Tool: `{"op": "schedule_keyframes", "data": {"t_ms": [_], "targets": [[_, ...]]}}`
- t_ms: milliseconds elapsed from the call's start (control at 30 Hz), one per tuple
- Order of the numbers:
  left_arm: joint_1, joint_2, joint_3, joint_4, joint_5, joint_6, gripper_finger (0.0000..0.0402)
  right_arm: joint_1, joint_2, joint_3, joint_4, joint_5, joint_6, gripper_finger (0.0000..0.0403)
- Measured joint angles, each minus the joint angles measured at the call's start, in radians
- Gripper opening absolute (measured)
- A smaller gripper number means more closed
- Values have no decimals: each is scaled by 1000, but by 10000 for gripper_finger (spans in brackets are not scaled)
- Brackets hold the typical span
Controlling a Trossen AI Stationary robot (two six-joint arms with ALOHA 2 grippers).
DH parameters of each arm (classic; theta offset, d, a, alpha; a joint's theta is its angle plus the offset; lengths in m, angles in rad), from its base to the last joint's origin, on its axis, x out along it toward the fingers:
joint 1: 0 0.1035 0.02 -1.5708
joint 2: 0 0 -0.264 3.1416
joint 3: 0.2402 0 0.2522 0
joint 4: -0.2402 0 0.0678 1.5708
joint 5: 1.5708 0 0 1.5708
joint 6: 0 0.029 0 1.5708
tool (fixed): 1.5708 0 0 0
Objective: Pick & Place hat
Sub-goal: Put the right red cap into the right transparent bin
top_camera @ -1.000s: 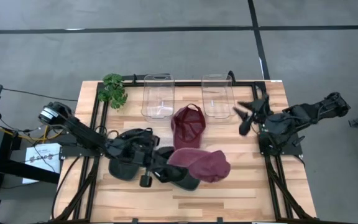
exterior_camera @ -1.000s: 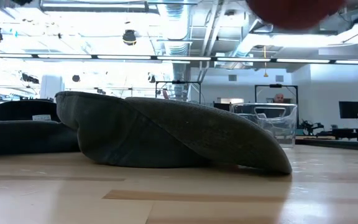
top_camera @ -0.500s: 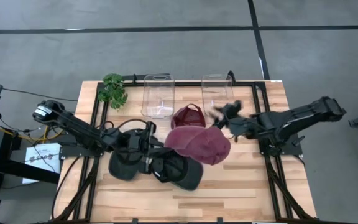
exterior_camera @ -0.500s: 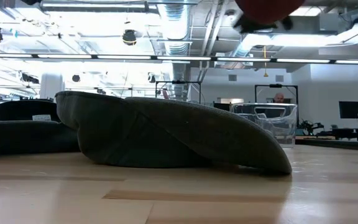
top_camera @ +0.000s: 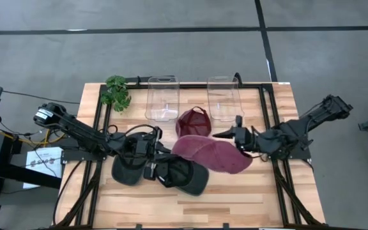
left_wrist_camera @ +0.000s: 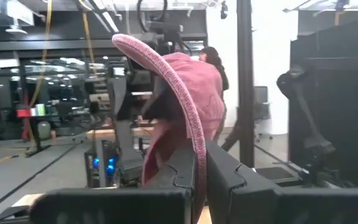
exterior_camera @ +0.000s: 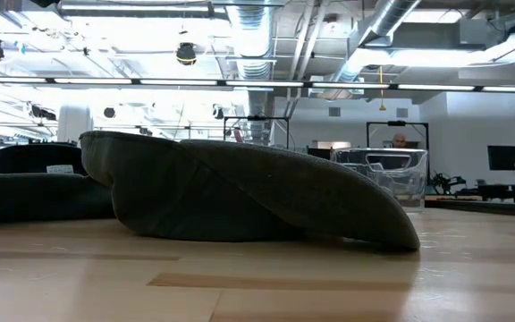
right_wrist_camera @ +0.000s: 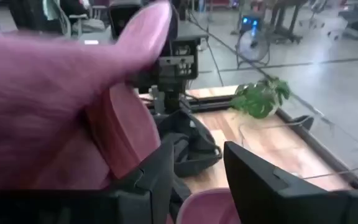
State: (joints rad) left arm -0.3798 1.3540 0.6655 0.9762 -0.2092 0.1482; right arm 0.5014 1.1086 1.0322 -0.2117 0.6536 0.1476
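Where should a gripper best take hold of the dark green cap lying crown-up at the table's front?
Probably by the brim. The dark green cap lies flat with its brim tapering to a thin edge toward one side, so a low sideways approach there lets fingers close over thin, stiff material rather than the soft dome.

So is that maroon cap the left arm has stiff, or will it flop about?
Probably both. The maroon cap has a brim that keeps its curve in the left wrist view, so likely stiff there. Its crown sags from the brim held in the left gripper, so likely soft and light.
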Motion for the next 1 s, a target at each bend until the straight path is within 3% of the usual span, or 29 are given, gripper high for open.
{"op": "schedule_keyframes", "data": {"t_ms": [233,433,533,633,733,867,1000], "targets": [[0,0,0,13,12,-15,12,-51,-37,1,-169,533,-44,125],[0,0,0,16,14,1,12,-186,-36,1,-189,804,-153,124],[0,-12,0,5,-28,11,12,-224,-37,1,-208,803,-174,124],[5,-50,0,-21,-102,40,12,-202,-38,1,-245,755,-175,124],[18,-119,0,-57,-155,69,12,-175,-38,1,-343,777,-176,124],[49,-193,0,-103,-180,80,12,-187,-53,1,-488,809,11,124],[83,-209,0,-103,-183,56,12,-263,-49,1,-540,749,121,124]]}}
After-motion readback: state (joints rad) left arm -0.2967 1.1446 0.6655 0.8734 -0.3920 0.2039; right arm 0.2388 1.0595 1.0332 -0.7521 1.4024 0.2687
